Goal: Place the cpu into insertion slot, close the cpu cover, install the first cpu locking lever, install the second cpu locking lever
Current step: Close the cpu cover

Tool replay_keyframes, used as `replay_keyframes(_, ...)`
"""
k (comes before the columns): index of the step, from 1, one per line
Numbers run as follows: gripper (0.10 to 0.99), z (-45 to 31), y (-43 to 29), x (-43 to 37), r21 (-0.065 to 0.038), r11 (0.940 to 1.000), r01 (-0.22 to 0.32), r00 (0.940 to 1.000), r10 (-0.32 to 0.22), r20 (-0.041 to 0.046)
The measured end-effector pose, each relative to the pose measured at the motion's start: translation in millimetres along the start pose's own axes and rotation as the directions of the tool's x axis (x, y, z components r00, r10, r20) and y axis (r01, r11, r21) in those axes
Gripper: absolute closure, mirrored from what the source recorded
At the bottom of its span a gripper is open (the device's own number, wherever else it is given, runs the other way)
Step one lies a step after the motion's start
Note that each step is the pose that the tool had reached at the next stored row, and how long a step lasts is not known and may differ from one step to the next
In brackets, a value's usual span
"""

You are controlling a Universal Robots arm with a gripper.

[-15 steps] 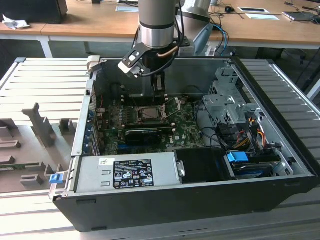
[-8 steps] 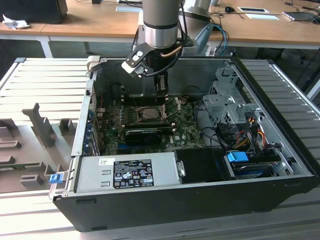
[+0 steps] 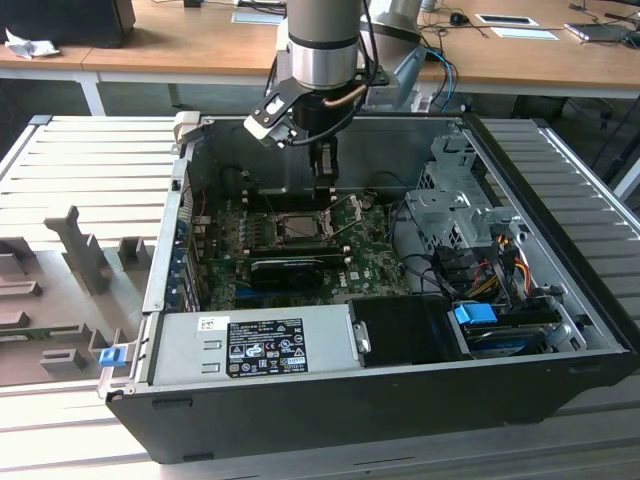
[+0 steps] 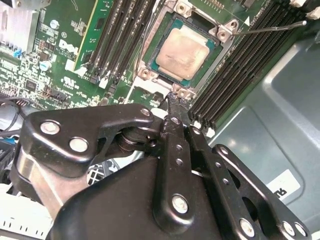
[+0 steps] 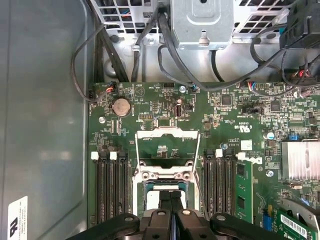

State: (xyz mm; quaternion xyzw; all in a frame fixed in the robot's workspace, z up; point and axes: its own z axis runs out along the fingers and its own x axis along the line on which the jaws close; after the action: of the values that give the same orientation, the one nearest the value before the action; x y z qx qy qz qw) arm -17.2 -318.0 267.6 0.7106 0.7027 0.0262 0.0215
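1. The black two-fingered gripper (image 4: 175, 100) has its fingers pressed together, with nothing seen between them. The tips stand at the outer edge of the square dark insertion slot with a silvery metal rim (image 4: 221, 35). Whether they touch the rim cannot be told.
2. The small flat square cpu with a silver-grey metal top (image 4: 186, 52) lies seated inside the slot, its edges within the rim on all visible sides.
3. The thin silvery metal cpu cover with a large square window (image 5: 168, 134) is swung open, hinged at one slot edge, and green board shows through its window.
4. A thin bare metal lever rod (image 4: 275, 26) stands free of the rim and reaches out over the long black memory slots (image 4: 235, 75).
5. Such slots flank the socket on both sides, and a grey metal case wall (image 4: 280, 130) bounds one bank.
6. In the exterior view the gripper (image 3: 323, 185) hangs just above the slot (image 3: 300, 228) through the case's open top.
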Motion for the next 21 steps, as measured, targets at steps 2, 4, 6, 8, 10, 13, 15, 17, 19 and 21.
replay_keyframes(2,0.980,-0.1,3.9,0.0,0.001,1.0000,0.000,1.0000,0.000,0.0002)
replay_keyframes(4,0.980,0.0,8.1,0.0,0.002,1.0000,0.000,1.0000,0.000,0.0003)
replay_keyframes(6,0.980,0.1,10.6,0.0,0.002,1.0000,0.000,1.0000,0.000,0.0003)
replay_keyframes(8,0.980,0.3,14.2,0.1,0.003,1.0000,0.000,1.0000,0.000,0.0003)
replay_keyframes(10,0.980,0.4,16.8,0.1,0.004,1.0000,0.000,1.0000,0.000,0.0003)
replay_keyframes(13,0.980,0.6,19.3,0.1,0.004,1.0000,0.000,1.0000,0.000,0.0003)
replay_keyframes(15,0.980,0.8,22.9,0.2,0.005,1.0000,0.000,1.0000,0.000,0.0004)
replay_keyframes(17,0.980,0.9,25.3,0.2,0.006,1.0000,0.000,1.0000,0.000,0.0003)
replay_keyframes(19,0.980,0.7,26.3,0.3,0.006,1.0000,0.000,1.0000,0.000,0.0002)
replay_keyframes(21,0.980,-1.0,26.7,0.2,0.006,1.0000,0.000,1.0000,0.000,0.0006)
